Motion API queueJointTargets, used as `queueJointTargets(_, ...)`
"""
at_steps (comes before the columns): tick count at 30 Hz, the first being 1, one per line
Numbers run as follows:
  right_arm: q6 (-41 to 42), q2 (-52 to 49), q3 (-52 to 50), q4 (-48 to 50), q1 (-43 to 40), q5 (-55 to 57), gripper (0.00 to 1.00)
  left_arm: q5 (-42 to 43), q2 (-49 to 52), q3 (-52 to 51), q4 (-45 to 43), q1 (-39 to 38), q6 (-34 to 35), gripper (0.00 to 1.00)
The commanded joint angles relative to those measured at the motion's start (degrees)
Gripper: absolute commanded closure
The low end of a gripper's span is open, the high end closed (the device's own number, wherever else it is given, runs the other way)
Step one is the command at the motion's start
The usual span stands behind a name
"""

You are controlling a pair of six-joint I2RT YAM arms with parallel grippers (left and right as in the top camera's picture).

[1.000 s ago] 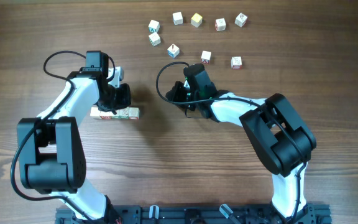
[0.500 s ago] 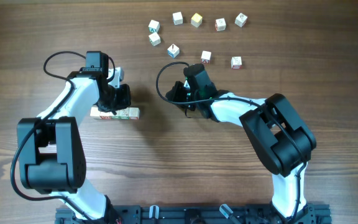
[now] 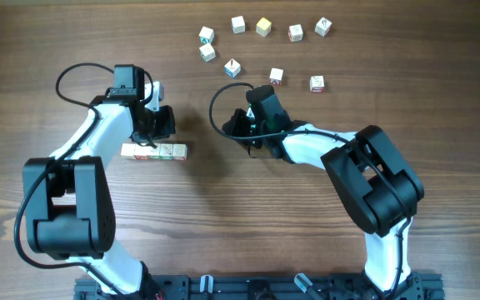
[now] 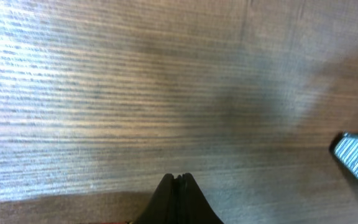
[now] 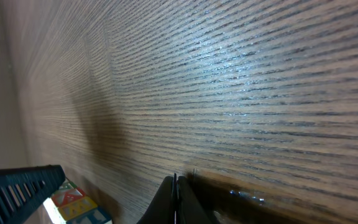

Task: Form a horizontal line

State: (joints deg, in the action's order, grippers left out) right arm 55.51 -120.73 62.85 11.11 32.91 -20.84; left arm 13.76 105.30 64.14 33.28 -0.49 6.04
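Overhead, shows a brown wood-grain counter [image 3: 223, 217] filling the whole view, with a dark rail [image 3: 223, 288] along the near edge where both arm bases sit. Carries the horizontal line [image 3: 154, 151] left of centre: a short bar of five small whitish cubes with red and green marks, edge to edge, running left to right. Finds the left tool [image 3: 161, 125] just on the far side of that bar, over its middle, seemingly clear of it, though contact cannot be ruled out from above. From the left wrist, shows its fingertips [image 4: 163, 205] pressed together with nothing between them, over bare wood. Places the right tool [image 3: 242, 127] near the centre, right of the bar and well apart from it. From the right wrist, shows those fingertips [image 5: 165, 208] likewise pressed together and holding nothing, with coloured cube faces [image 5: 73, 202] peeping in at the lower left corner beside a dark ribbed part [image 5: 17, 186] that cannot be identified. Scatters nine loose cubes [image 3: 263, 27] along the far side, right of centre, each apart from its neighbours, the nearest lying just beyond the right arm [image 3: 365, 179]. Leaves open wood between the two tools, across the near middle, and over the far left corner.
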Motion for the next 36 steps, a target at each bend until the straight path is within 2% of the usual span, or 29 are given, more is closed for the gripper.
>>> queueJointTargets(1, 0.1, -2.6, -1.8, -2.9, -0.3, 4.1, 0.95, -0.3, -0.8, 1.1, -0.9, 0.0, 2.6, 0.96)
queueJointTargets(6, -2.9, -2.1, -1.8, -3.5, -0.4, 2.7, 0.96, -0.1, -9.2, 6.7, 4.1, 0.0, 4.1, 0.96)
queueJointTargets(7, -10.1, 3.2, -1.8, -7.3, -1.0, 5.0, 0.96, -0.2, -18.5, 7.9, 6.1, 0.0, 3.4, 0.96)
queueJointTargets(13, -23.7, 24.1, -1.8, -24.6, -0.7, 27.1, 0.94, -0.8, -38.6, 7.9, 11.4, 0.0, 3.4, 0.96)
queueJointTargets(16, -26.7, 34.4, -1.8, -31.9, -0.7, 30.2, 0.87, -0.8, -47.6, 7.9, 14.1, 0.0, 3.4, 0.9)
queueJointTargets(17, -26.9, 37.7, -1.8, -34.2, -0.7, 30.1, 0.8, -0.8, -50.0, 7.9, 15.1, 0.0, 3.4, 0.86)
queueJointTargets(18, -26.9, 40.9, -1.8, -36.4, -0.7, 30.1, 0.67, -0.8, -52.2, 7.9, 16.2, 0.0, 3.4, 0.81)
queueJointTargets(20, -26.9, 46.9, -1.8, -40.1, -0.7, 30.2, 0.49, -0.8, -56.1, 7.9, 18.5, 0.0, 3.4, 0.6)
queueJointTargets(21, -26.9, 49.8, -1.8, -41.8, -0.7, 30.2, 0.4, -0.8, -57.7, 7.9, 19.7, 0.0, 3.4, 0.27)
queueJointTargets(22, -27.0, 52.5, -1.8, -43.3, -0.7, 30.2, 0.32, -0.8, -59.2, 7.9, 20.7, 0.0, 3.4, 0.0)
queueJointTargets(27, -27.0, 64.8, -1.8, -51.2, -0.7, 30.2, 0.0, -0.8, -63.7, 7.9, 25.9, 0.0, 3.4, 0.0)
queueJointTargets(36, -27.0, 78.0, -1.8, -63.3, -0.7, 33.4, 0.0, 0.1, -64.8, 7.9, 33.5, 0.0, 3.6, 0.0)
